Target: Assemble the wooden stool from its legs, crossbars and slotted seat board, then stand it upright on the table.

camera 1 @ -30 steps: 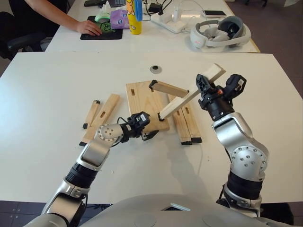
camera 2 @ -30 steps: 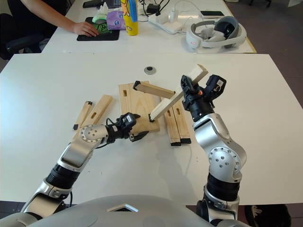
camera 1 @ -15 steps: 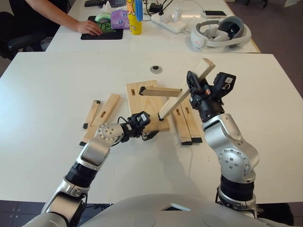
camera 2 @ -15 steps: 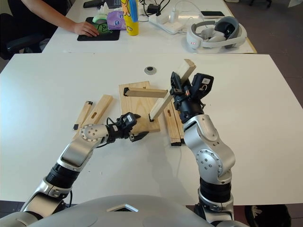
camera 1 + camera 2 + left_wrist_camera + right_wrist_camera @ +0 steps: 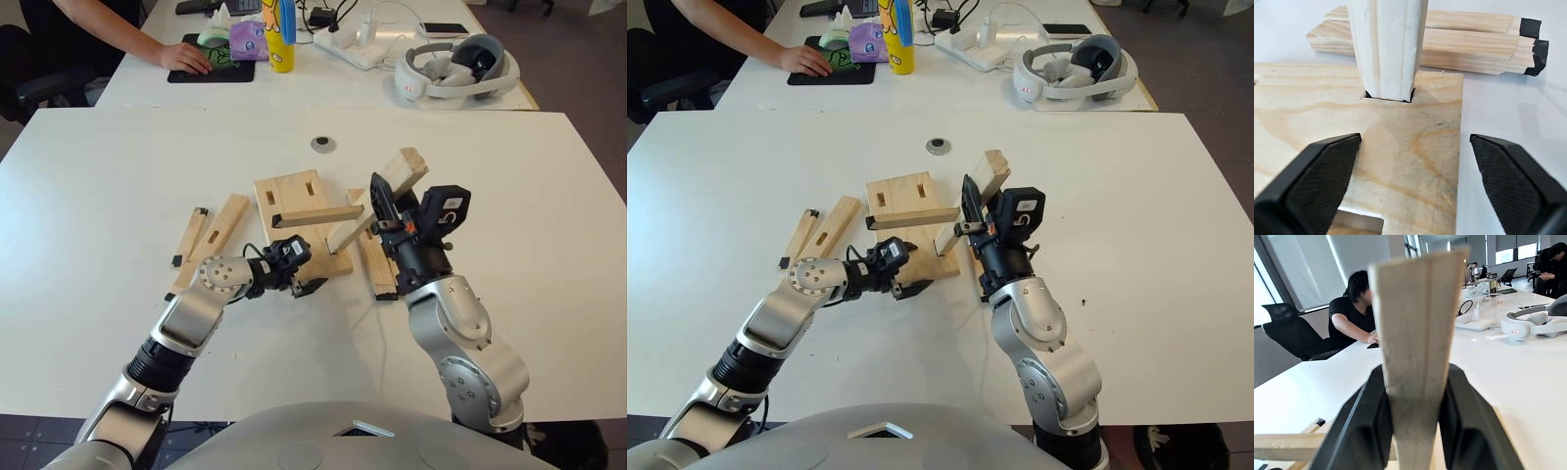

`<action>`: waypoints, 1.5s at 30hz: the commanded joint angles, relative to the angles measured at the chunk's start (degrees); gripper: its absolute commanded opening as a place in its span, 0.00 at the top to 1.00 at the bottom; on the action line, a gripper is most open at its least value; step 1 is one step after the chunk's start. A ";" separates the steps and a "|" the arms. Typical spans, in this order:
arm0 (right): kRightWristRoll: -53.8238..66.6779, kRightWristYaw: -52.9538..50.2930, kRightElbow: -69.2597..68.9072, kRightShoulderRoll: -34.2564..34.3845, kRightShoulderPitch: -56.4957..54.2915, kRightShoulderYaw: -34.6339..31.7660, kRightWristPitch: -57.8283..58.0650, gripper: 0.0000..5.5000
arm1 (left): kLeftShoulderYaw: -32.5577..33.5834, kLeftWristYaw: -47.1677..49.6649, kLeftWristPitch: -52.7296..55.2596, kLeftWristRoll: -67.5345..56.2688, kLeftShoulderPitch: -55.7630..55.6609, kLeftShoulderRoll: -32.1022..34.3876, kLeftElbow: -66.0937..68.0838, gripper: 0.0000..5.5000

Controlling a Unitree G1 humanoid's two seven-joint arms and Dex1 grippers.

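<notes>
Clamping the tilted leg [image 5: 405,168] in the right gripper [image 5: 384,210], forearm raised beside the seat board [image 5: 294,189]. From the left wrist: holding the left gripper [image 5: 1415,147] spread wide at the board's edge, leg end in its slot. From the right wrist: pinching the leg between both pads [image 5: 1364,426].

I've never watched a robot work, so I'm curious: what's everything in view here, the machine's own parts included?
Table: one, white, bearing the wooden parts.
Seat board: one, pale wood, slotted, flat mid-table.
Leg: one, pale wood, tilted, foot in a seat-board slot.
Crossbar: one, pale wood, black-tipped, joined to that leg.
Loose legs: two, pale wood, black-tipped, side by side right of the board.
Slotted piece: one, pale wood, left of the board.
Thin bar: one, pale wood, black-tipped, beside it.
Disc: one, dark, behind the board.
Headset: one, white-grey, far table.
Bottle: one, yellow, far table.
Left gripper: one, black, open, at the board's near edge.
Right gripper: one, black, shut on the tilted leg.
</notes>
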 commanded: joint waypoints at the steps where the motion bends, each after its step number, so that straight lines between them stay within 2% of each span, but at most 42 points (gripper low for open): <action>1: -1.44 0.14 3.15 0.73 0.61 0.34 3.55 0.81 | -1.25 -0.37 1.75 -0.43 0.86 0.27 -0.12 0.25; 14: -1.95 4.26 7.26 2.03 -2.48 -3.72 4.62 0.81 | -2.19 2.77 -1.93 1.03 4.68 0.44 -1.41 0.25; 24: -1.91 6.83 8.49 2.90 -5.58 -6.40 4.41 0.81 | -1.59 5.07 -1.22 1.73 11.32 3.11 -3.78 0.25; 25: -1.49 7.24 8.51 3.08 -5.97 -6.84 4.25 0.75 | -1.56 5.27 -1.12 1.73 11.14 2.88 -3.32 0.25; 31: 1.54 9.42 7.40 3.34 -10.48 -11.73 4.77 0.60 | -1.57 6.89 -0.98 2.05 10.37 1.42 -1.32 0.25; 36: 7.58 12.72 3.89 -0.41 -16.81 -18.05 10.51 0.46 | -0.65 9.63 -0.95 2.03 11.13 -0.49 -0.80 0.25; 40: 18.15 15.98 2.18 -3.29 -24.61 -23.34 15.66 0.46 | 0.43 11.91 -1.61 2.14 12.23 -1.52 -0.02 0.25; 43: 27.13 13.91 4.73 -2.73 -33.78 -27.96 17.75 0.46 | 1.18 12.89 -1.98 2.15 12.40 -2.00 0.57 0.25; 45: 31.06 11.47 8.58 -1.90 -40.34 -30.19 17.93 0.51 | 1.43 13.26 -2.11 2.20 12.32 -2.28 0.89 0.25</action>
